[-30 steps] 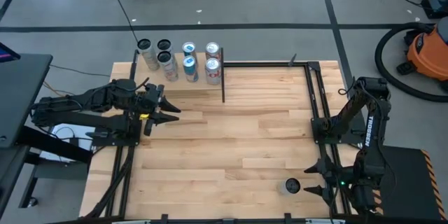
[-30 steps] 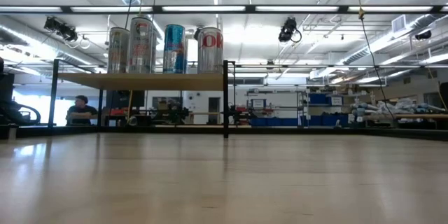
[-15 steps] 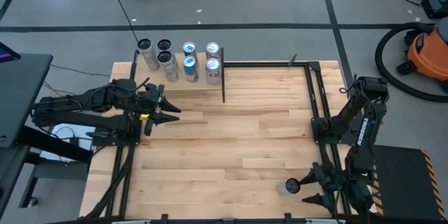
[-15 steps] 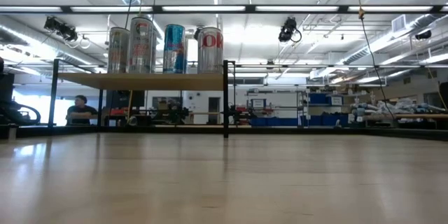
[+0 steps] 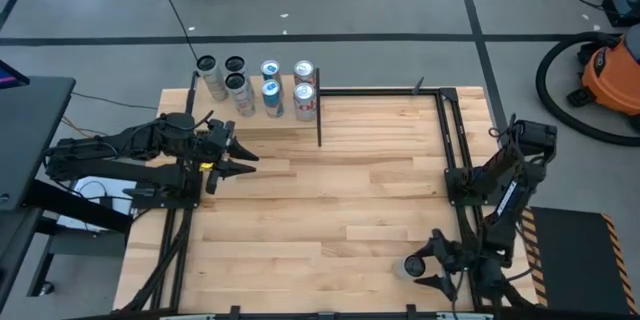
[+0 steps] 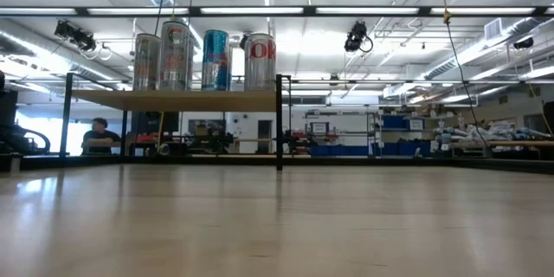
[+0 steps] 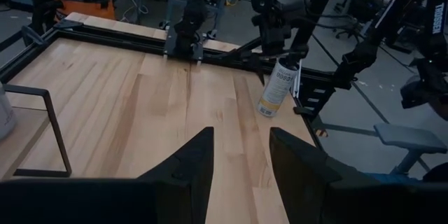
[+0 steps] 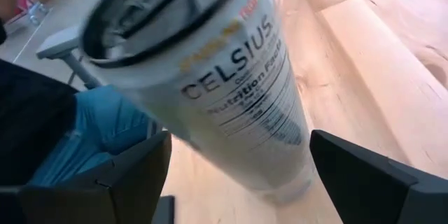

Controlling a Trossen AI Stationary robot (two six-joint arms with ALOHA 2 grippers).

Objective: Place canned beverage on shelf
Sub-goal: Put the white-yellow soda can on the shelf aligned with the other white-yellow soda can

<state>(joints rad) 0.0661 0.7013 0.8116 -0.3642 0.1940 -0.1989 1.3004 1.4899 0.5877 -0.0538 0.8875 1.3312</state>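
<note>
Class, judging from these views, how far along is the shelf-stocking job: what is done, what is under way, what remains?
Done: several cans already stand on the shelf. Under way: the right gripper, open, straddles a white can near the table's front edge, not yet gripping. Left: close, lift and carry it to the shelf. The left gripper waits beside the shelf.

left end effector (image 5: 243, 159): fingers apart, hovering at table's left | right end effector (image 5: 423, 269): open, near front edge

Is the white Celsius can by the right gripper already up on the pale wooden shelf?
No, the white Celsius can stands on the planked tabletop between the right gripper's open fingers, far from the pale wooden shelf.
</note>
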